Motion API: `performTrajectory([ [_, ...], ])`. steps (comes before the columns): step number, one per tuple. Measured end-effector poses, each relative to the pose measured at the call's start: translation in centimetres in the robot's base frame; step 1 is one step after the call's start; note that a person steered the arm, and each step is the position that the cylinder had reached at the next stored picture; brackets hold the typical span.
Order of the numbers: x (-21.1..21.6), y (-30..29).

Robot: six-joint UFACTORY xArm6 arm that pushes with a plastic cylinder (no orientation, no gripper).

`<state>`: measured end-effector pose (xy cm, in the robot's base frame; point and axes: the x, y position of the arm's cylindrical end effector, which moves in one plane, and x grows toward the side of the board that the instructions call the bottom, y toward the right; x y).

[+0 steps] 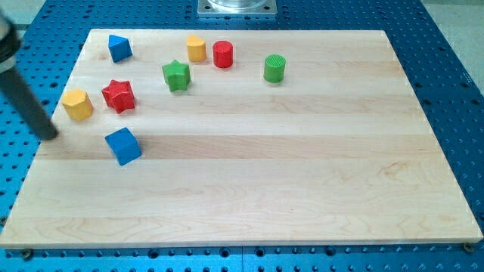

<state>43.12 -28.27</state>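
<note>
My dark rod comes in from the view's upper left, and my tip rests on the wooden board near its left edge. The nearest block is a yellow hexagonal block, just above and right of the tip, with a small gap between them. A blue cube lies to the tip's right. A red star sits right of the yellow block. Farther up are a blue block, a green star, a yellow block, a red cylinder and a green cylinder.
The board lies on a blue perforated table. A grey metal base plate shows at the view's top edge.
</note>
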Motion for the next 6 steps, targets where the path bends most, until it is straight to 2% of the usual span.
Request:
performTrajectory([
  [1, -5.4, -2.0],
  [2, -6.5, -2.2],
  [3, -6.7, 4.3],
  [5, -8.7, 5.9],
  [6, -5.2, 7.1],
])
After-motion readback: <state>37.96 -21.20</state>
